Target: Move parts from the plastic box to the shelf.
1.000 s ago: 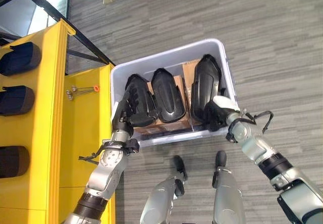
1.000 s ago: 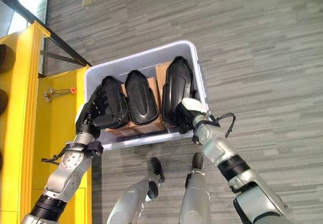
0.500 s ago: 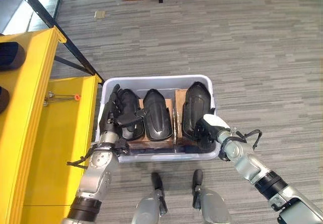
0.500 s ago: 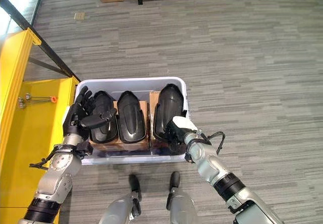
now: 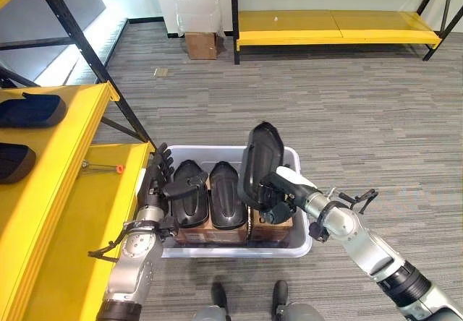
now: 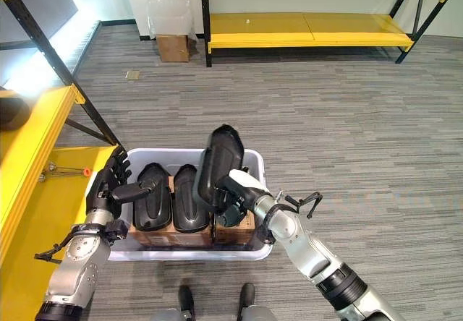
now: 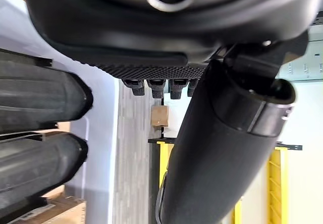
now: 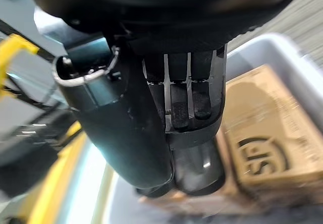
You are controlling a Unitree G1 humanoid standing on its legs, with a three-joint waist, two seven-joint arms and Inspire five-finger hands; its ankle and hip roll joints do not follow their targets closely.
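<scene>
A grey plastic box (image 5: 298,243) stands on the floor, with two black moulded parts (image 5: 189,204) (image 5: 226,205) lying side by side on cardboard inside it. My right hand (image 5: 281,199) is shut on a third black part (image 5: 259,160), which stands upright, lifted above the box's right side; the right wrist view shows the fingers (image 8: 186,100) curled round that part (image 8: 196,171). My left hand (image 5: 155,185) is open at the box's left wall, fingers straight, thumb (image 7: 217,148) reaching over the leftmost part (image 7: 35,93). The yellow shelf (image 5: 51,191) is at the left.
Two black parts (image 5: 32,109) (image 5: 14,160) lie on the shelf's upper level. A small tool with an orange tip (image 5: 101,167) rests on the lower level. A black diagonal brace (image 5: 94,61) crosses beside it. Another yellow shelf (image 5: 333,24) and a carton (image 5: 200,44) stand far off.
The camera has tilted up. My right hand has lifted the rightmost part out of the box and stood it upright. The left hand stays open by the left part.
</scene>
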